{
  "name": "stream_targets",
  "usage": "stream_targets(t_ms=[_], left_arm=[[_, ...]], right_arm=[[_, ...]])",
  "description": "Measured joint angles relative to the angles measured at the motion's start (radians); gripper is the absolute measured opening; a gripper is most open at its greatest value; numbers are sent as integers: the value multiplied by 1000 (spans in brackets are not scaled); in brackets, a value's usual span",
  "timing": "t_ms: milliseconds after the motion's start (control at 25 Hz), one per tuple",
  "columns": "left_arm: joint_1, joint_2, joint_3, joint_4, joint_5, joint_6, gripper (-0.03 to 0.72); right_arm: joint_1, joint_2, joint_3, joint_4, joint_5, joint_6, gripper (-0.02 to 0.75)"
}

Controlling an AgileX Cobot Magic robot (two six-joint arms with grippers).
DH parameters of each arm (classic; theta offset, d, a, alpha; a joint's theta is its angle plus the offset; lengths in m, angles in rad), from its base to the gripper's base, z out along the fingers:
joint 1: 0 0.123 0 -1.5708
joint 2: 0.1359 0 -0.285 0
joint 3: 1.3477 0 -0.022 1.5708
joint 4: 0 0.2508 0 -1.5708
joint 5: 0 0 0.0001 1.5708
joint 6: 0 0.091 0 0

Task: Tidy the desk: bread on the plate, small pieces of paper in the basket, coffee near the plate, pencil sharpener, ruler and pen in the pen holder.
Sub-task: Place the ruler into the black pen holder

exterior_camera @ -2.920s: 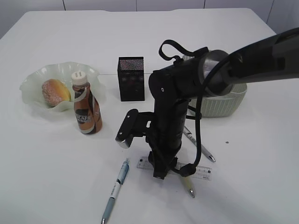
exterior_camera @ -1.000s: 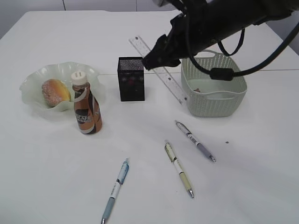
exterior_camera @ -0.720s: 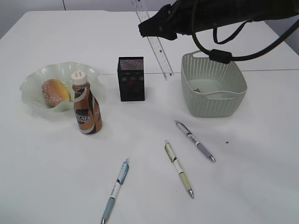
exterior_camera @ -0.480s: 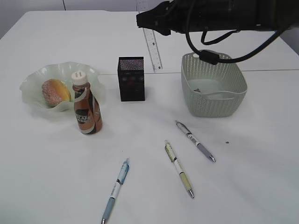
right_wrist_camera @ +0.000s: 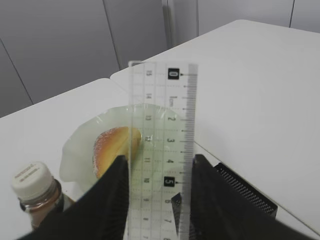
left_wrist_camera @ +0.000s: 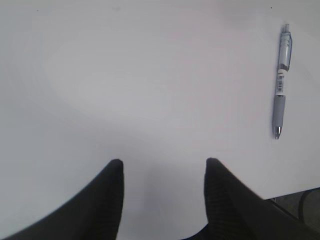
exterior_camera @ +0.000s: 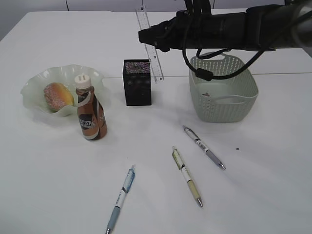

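Note:
My right gripper (exterior_camera: 152,38) is shut on the clear ruler (exterior_camera: 148,44), held nearly upright in the air just right of and above the black mesh pen holder (exterior_camera: 137,82). The right wrist view shows the ruler (right_wrist_camera: 161,145) between the jaws (right_wrist_camera: 159,162), with the pen holder's rim (right_wrist_camera: 245,189) below. The bread (exterior_camera: 58,95) lies on the pale green plate (exterior_camera: 34,83), and the coffee bottle (exterior_camera: 90,113) stands beside it. Three pens lie on the table: a blue one (exterior_camera: 121,198), a yellow-green one (exterior_camera: 186,176) and a grey one (exterior_camera: 204,146). My left gripper (left_wrist_camera: 162,164) is open and empty over bare table, near the blue pen (left_wrist_camera: 281,80).
A pale green basket (exterior_camera: 223,87) stands right of the pen holder with small scraps inside. My right arm stretches across above the basket. The table's front edge shows at the lower right of the left wrist view.
My right gripper picked the ruler up from the table front, carried it up and back, and swung it from slanted to nearly upright beside the pen holder.

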Motion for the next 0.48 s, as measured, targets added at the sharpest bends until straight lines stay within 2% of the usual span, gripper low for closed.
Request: stream_targets(t_ms=[480], left_arm=[[0, 0, 0, -2, -24, 0, 382]], right_arm=[[0, 191, -266, 2, 0, 9, 267]])
